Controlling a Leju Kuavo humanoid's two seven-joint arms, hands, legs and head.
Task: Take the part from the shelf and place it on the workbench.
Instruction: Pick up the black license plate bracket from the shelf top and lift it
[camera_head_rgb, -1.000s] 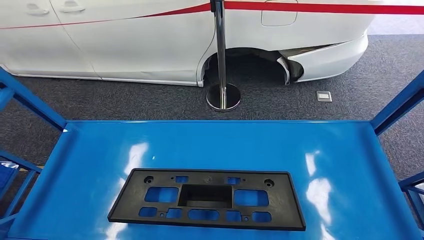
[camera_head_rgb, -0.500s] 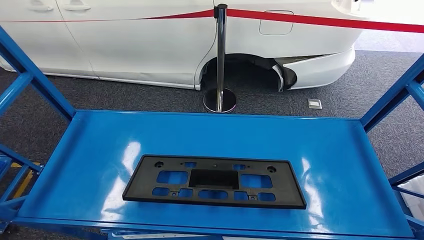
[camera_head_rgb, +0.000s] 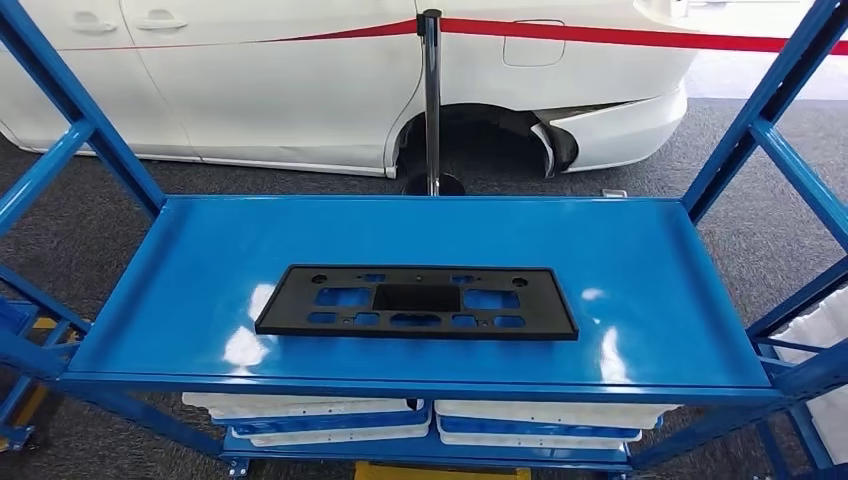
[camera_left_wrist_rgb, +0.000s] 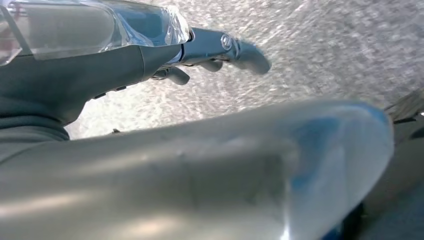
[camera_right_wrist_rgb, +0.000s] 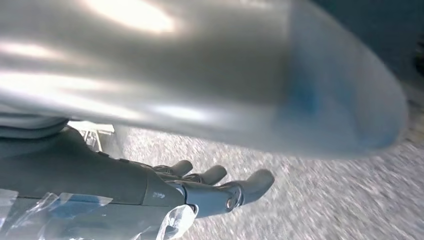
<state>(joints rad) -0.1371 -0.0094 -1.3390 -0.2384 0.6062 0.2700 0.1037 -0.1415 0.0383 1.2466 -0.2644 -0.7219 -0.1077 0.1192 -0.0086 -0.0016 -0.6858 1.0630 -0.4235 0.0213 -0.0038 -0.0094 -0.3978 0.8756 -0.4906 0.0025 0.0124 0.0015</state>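
Note:
The part, a flat black rectangular plate (camera_head_rgb: 417, 301) with several cut-outs, lies flat in the middle of the blue shelf's top board (camera_head_rgb: 650, 280) in the head view. My left hand (camera_left_wrist_rgb: 200, 50) hangs over grey carpet in the left wrist view, its fingers stretched out and holding nothing. My right hand (camera_right_wrist_rgb: 200, 192) hangs the same way over the carpet in the right wrist view, fingers extended and empty. Both hands are well away from the plate.
Blue uprights (camera_head_rgb: 745, 130) frame the shelf at both sides. White bins (camera_head_rgb: 320, 412) sit on the lower board. Behind the shelf stand a white car (camera_head_rgb: 300, 80), a chrome stanchion (camera_head_rgb: 432, 100) and a red barrier belt (camera_head_rgb: 620, 36).
The whole head view has shifted: the camera has drawn back, so the shelf looks smaller and its lower board and front edge now show. The plate lies where it was on the board.

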